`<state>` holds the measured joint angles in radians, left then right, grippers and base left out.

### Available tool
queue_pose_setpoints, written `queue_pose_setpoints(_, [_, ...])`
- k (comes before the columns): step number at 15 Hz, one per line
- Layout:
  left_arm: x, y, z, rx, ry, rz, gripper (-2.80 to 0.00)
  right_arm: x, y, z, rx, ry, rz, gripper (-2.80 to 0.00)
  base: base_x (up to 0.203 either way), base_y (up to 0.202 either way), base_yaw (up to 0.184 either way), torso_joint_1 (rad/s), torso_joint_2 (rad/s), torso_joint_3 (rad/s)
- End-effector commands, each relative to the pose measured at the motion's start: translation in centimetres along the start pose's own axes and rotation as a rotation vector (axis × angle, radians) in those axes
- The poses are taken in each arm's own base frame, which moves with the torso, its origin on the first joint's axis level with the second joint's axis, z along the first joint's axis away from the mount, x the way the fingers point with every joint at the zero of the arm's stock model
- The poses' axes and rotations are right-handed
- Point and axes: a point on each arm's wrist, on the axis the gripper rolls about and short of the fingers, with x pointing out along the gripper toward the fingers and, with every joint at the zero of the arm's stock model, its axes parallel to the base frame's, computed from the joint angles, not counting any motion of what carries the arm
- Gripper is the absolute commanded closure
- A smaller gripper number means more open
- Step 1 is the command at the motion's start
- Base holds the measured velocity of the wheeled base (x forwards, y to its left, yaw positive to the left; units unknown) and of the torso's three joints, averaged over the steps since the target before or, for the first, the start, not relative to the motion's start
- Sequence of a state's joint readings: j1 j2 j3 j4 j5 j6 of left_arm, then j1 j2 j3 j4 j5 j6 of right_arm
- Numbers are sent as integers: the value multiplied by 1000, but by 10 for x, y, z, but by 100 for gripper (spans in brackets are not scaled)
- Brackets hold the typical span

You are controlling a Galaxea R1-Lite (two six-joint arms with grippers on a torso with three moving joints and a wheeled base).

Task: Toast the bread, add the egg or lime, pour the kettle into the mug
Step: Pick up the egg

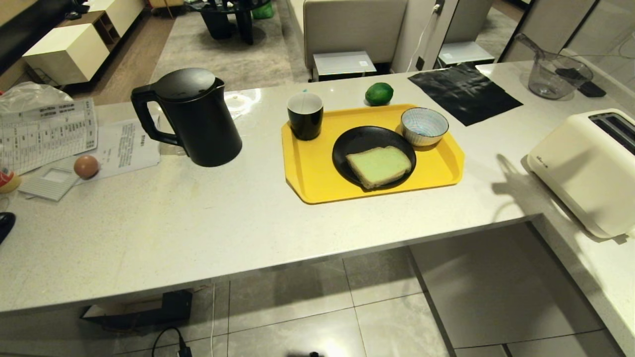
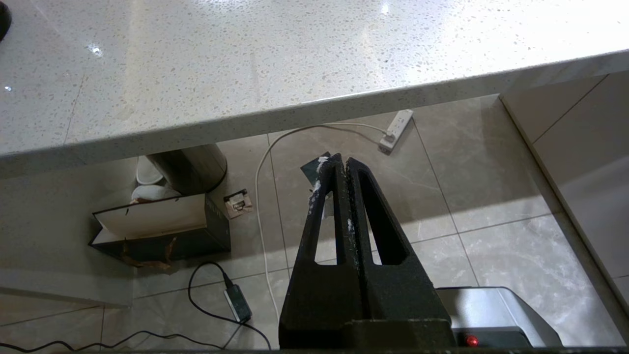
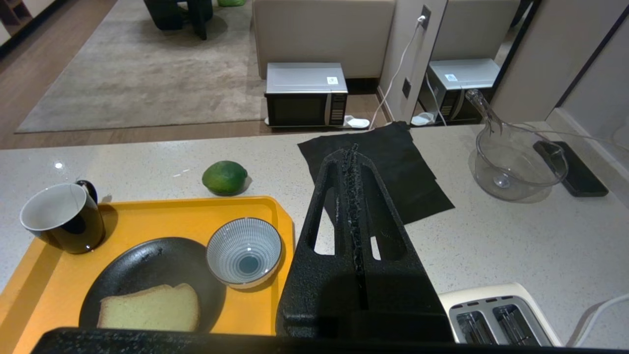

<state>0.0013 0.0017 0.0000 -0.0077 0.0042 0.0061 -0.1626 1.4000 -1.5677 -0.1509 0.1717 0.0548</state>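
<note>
Nothing's started: the bread (image 1: 379,166) lies on the plate (image 1: 347,144), toaster (image 1: 588,168) at three o'clock. Right gripper (image 3: 353,150), clamped empty, must open for the slice; left gripper (image 2: 339,162) hangs closed, empty.

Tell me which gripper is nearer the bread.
Right. The right gripper is held back from the tray, with the bread ahead and to its left; the left gripper sits below the counter edge, over the floor.
</note>
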Motion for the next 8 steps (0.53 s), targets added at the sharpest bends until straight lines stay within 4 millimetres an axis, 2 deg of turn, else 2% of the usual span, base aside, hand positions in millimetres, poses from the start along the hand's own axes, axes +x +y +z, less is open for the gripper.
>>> queue_pose_setpoints(1, [0,0,0,0,0,1,0,0,0,0,0,0,2,0,0,0,0,0,0,0])
queue_pose_setpoints(8, [0,0,0,0,-2,1,0,-5,2,3,-1,-5,27,0,0,0,0,0,0,0])
